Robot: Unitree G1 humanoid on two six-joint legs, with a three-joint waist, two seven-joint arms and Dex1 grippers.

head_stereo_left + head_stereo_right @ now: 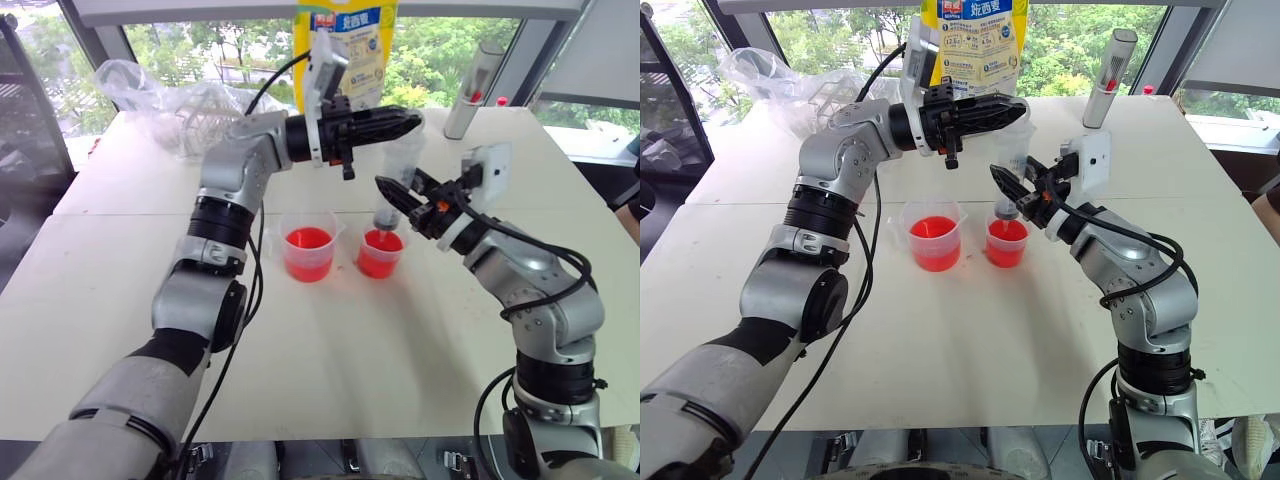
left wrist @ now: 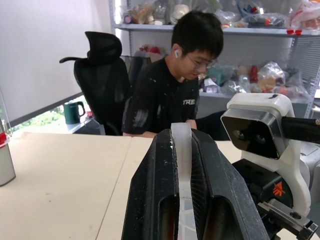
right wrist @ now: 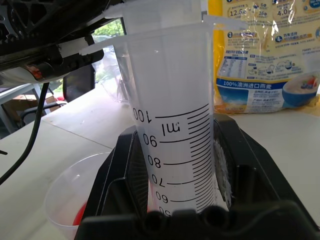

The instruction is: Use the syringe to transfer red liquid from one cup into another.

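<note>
The right claw (image 1: 1012,186) is clamping the syringe (image 1: 1014,160) barrel upright over the smaller cup (image 1: 1006,241), beside the spouted beaker (image 1: 933,236) of red liquid (image 1: 932,228), while the left claw (image 1: 1012,108) is gripping its plunger top, above the white surface (image 1: 970,340) fronting windows.

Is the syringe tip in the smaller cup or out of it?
In: the syringe stands nearly upright, tip inside the smaller cup.
</note>
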